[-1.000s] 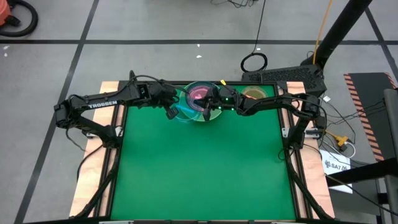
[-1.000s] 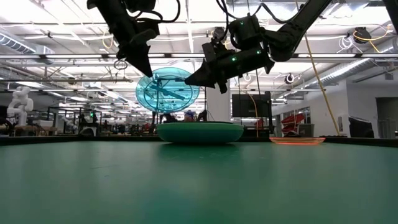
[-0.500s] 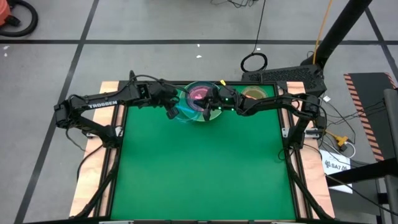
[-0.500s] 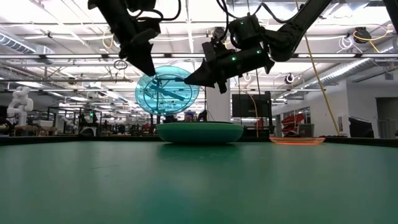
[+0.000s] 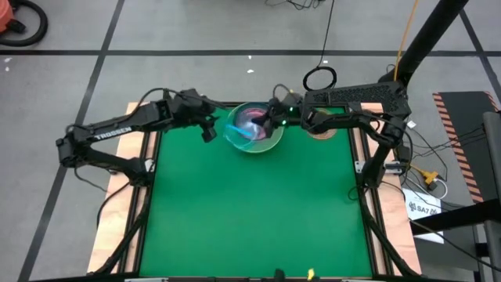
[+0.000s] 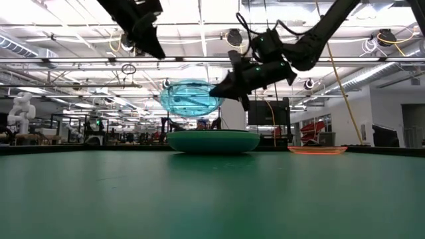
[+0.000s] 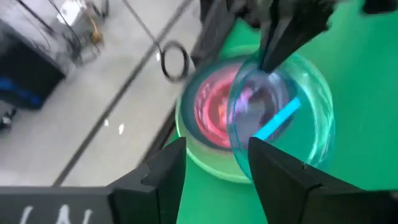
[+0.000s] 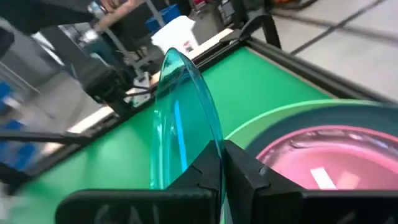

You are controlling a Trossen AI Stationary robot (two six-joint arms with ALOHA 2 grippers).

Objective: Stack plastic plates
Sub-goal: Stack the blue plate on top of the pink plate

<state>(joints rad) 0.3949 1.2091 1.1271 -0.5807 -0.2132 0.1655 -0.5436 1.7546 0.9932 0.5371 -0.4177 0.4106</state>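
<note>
Holding the small blue plate (image 6: 191, 98) by its rim, my right gripper (image 8: 219, 167) has its fingers pressed together on the edge, so the dish is tilted, partway to flat, hanging just above the stack of large plates (image 6: 212, 140) at the table's far edge. I judge the next move turns on tipping it flat over the pink plate (image 7: 214, 106). My left gripper (image 7: 211, 163) stands spread, empty, beside the stack.

Stacked plates (image 6: 212, 140) beneath the pink one show around its rim.
</note>
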